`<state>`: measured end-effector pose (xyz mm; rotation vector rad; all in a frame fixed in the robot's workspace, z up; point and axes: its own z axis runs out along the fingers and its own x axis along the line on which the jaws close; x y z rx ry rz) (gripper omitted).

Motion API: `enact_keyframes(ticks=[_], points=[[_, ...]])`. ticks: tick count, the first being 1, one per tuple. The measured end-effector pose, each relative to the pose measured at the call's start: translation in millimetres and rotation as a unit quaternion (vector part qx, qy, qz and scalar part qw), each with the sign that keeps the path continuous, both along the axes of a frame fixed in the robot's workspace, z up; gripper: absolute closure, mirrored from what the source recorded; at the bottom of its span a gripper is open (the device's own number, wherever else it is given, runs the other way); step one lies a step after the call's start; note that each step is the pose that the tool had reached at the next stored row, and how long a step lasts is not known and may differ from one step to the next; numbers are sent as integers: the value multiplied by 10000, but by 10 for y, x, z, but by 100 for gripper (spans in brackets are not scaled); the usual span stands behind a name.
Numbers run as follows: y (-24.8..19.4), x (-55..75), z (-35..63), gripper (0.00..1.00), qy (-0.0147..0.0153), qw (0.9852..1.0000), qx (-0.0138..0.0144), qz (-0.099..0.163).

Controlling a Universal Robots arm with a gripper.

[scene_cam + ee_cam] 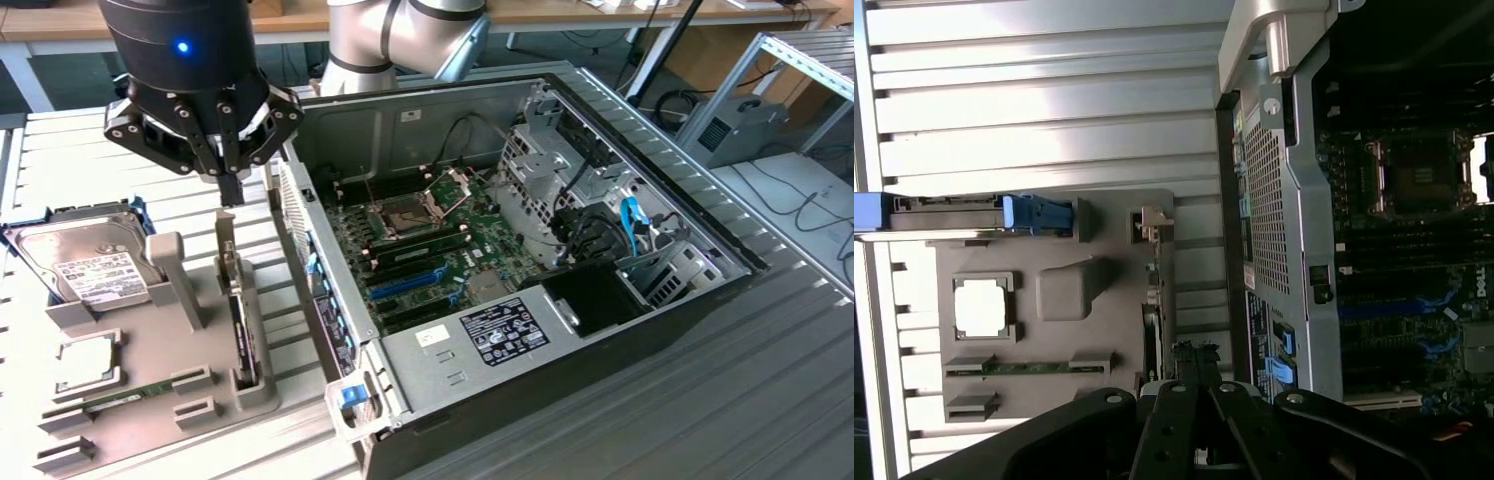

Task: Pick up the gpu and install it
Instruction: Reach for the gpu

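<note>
Black and thin, the gpu (239, 322) stands on its long edge in a slot of a grey holder block (154, 432). The block rests on a slatted metal table (747, 350), just outside an open computer case (454, 390).

In the exterior view the card's long axis runs from far to near, parallel to the closest case wall. Its silver end bracket (224, 238) is at the far end, upright and rising above the card. Only the card's top edge shows, so it cannot be told which face carries the fan. In the wrist view the gpu (1151, 330) appears as a narrow dark line along the holder block's (1054, 255) edge.

The gripper (230, 192) hangs over the bracket end of the card, its two fingers pressed together and pinching nothing. The tips sit just above the bracket's top; whether they touch it cannot be told.

On the same block, toward the exterior view's left of the card, are:
- a grey upright post (180, 285)
- a silver hard drive (91, 268) with a white label
- a square processor chip (87, 360)
- a green RAM stick (134, 393) standing on its long edge

Toward the exterior view's right, the case wall stands just beside the card, between it and the motherboard (447, 245). The board lies flat inside, with a bare processor socket (400, 218) and blue slots (404, 287). A labelled power supply (501, 330) sits nearer the camera.
</note>
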<state>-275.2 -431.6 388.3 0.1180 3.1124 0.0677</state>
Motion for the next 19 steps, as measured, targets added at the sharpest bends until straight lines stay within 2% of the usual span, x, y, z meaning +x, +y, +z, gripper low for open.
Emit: enact_keyframes(ticks=[9,19], points=[[-29,-6,-10,89,0,10000,0,0],[-35,-6,-22,89,1,10000,0,0]])
